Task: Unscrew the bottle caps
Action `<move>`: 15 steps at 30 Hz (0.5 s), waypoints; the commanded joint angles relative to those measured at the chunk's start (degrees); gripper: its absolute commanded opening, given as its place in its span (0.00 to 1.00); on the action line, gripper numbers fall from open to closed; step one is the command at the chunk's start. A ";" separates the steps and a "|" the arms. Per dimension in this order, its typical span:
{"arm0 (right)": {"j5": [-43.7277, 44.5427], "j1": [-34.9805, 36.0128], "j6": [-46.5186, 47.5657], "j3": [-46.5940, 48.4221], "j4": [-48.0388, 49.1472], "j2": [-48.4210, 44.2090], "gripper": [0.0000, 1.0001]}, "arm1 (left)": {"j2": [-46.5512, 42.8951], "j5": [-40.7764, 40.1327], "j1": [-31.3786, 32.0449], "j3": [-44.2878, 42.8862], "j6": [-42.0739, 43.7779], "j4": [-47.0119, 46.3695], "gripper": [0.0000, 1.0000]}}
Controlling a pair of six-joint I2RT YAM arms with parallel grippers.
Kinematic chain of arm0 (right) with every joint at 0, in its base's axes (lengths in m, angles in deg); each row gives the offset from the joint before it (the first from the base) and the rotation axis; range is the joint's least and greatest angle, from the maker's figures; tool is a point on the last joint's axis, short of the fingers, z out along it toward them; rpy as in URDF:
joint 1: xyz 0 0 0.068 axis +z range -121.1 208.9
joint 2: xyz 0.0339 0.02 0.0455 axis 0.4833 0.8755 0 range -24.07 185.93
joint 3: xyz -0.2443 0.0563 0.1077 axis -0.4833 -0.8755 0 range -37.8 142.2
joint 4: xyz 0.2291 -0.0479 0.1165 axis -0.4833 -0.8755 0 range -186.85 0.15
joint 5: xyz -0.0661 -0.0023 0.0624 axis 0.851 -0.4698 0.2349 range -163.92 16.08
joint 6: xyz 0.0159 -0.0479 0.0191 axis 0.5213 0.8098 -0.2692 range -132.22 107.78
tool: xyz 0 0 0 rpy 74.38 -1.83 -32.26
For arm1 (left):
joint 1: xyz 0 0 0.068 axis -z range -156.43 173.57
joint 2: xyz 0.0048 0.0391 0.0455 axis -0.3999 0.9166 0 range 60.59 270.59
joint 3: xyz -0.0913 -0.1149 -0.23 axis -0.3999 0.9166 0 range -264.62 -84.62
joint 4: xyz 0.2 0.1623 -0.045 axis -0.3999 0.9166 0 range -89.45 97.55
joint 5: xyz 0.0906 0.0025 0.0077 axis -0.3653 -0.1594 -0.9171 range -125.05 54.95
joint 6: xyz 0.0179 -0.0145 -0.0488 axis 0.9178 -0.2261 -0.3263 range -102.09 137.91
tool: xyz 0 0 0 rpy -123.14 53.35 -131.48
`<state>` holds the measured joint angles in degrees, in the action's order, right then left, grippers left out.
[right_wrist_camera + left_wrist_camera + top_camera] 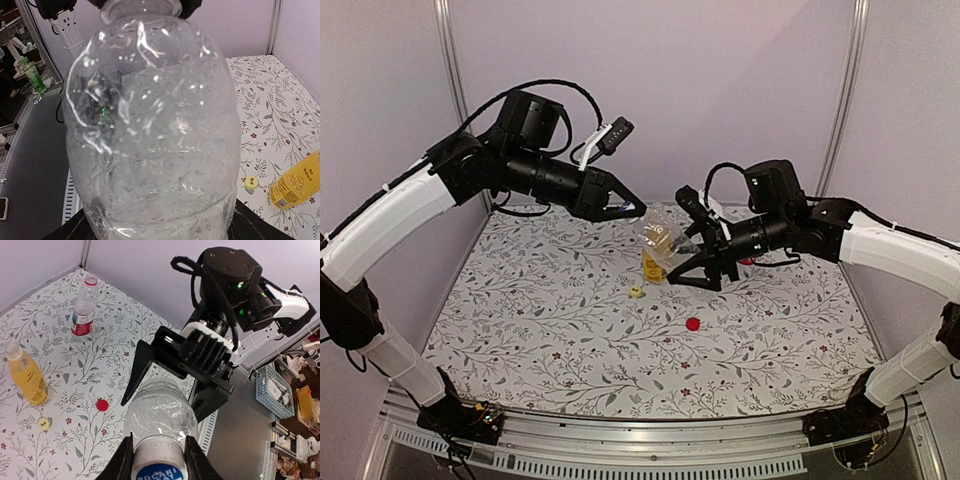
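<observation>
— Clear plastic fills the right wrist view. By what is that unlabelled bottle (pixel 150 125) held?

— It is held in the air between the two arms. Its white cap (pixel 155 473) is clamped between the fingers of the left gripper (pixel 157 452), which are drawn in narrow on either side of it (white lettering is seen on the cap's blue top).

— And the right gripper (pixel 165 409)?

— Its jaws are set wide and are placed astride the bottle's lower body, one finger on each side. Whether the pads are pressed against the plastic cannot be told from any view.

— Where are the other caps found?

— The red cap (pixel 102 405) and the yellow cap (pixel 44 423) are laid flat on the floral tablecloth (pixel 540 330), apart from each other. The yellow cap is seen just beside the foot of the bottle of yellow-orange liquid (pixel 27 377), which is stood upright with its neck open. The red cap is placed nearer the front edge of the table.

— And the third bottle?

— The red-labelled bottle (pixel 83 305) is stood upright farther back on the cloth, well apart from the yellow-orange one, its neck open too. In the top view it is mostly hidden behind the right arm.
</observation>
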<state>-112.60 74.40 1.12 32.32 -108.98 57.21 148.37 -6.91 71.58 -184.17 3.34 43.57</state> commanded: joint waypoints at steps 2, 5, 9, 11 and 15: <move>-0.17 0.30 0.61 2.49 -0.66 0.98 0.74 | -0.03 3.04 -1.00 -0.19 0.13 -2.32 0.00; -0.17 0.30 0.69 2.73 -0.52 0.96 0.68 | -0.07 3.18 -1.23 0.35 0.08 -2.21 0.00; -0.63 0.30 0.64 2.58 0.19 0.98 0.55 | -0.07 3.48 -1.49 1.07 0.19 -2.54 0.00; -1.10 0.30 0.50 2.35 0.62 1.06 0.45 | -0.19 3.60 -1.75 1.41 0.17 -2.72 0.03; -2.17 0.30 -0.20 1.58 1.36 1.17 0.42 | -1.00 5.11 -3.11 2.41 -0.16 -4.14 0.17</move>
<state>-113.06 74.59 1.95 33.15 -109.57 57.84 148.35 -3.74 70.03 -183.21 3.04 41.41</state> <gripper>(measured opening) 0.474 0.293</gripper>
